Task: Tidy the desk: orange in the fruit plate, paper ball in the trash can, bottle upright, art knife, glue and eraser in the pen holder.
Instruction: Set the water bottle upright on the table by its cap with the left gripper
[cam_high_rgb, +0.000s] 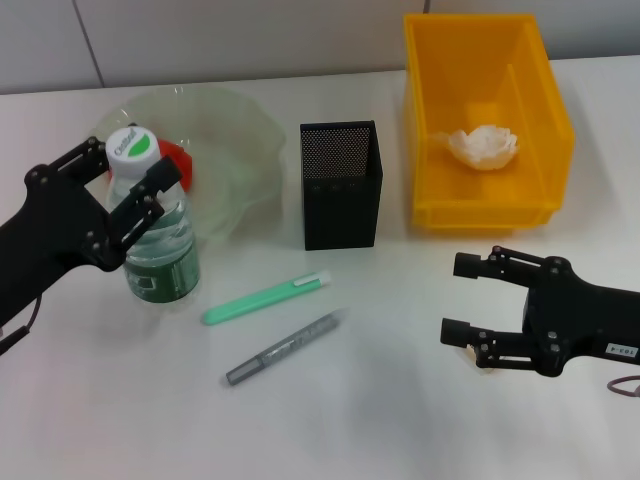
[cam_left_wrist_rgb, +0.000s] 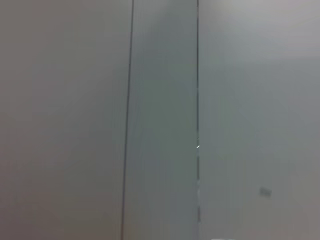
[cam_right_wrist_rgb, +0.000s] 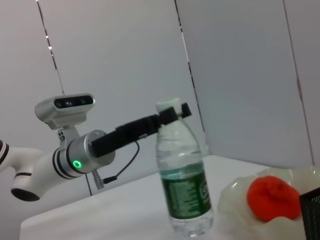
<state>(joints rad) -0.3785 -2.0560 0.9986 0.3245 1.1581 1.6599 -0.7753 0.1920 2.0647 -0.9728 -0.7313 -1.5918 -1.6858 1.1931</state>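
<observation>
We find the bottle (cam_high_rgb: 158, 232) held upright by the neck in our left gripper just in front of the fruit plate (cam_high_rgb: 235, 135), whose pale-green ruffled bowl holds the orange (cam_high_rgb: 182, 164) behind the bottle's white cap. We note the paper ball (cam_high_rgb: 484, 146) lying inside the yellow trash can (cam_high_rgb: 430, 110), with the black mesh pen holder (cam_high_rgb: 341, 184) upright between plate and can. We cannot see the eraser or tell what the holder contains.
</observation>
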